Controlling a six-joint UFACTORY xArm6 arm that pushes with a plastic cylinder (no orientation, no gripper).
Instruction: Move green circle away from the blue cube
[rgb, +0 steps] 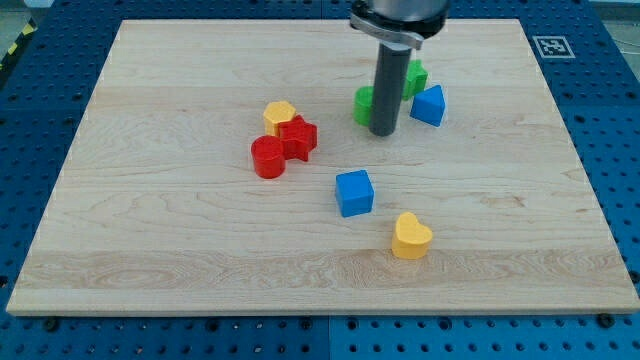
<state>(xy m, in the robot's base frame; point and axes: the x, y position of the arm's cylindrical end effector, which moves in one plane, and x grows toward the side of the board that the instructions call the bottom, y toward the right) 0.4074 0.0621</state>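
A light wooden board (150, 250) is laid over a blue perforated table (20, 150), and the dark rod is seen coming down from the view's top, my tip (385, 132) being set on the board; no fingers are carried, so nothing is opened, shut or gripped. The green circle (364, 104) is found touching the tip's left side, partly hidden by the rod. A second green block (416, 78), its shape unclear, is placed just above and right of the tip, with a blue triangular block (429, 105) beside it. The blue cube (354, 193) is seen below the tip, a yellow heart (411, 236) further below. Well to the tip's left, a red cylinder (268, 158), a red block (298, 137) and a yellow block (280, 116) are clustered together.
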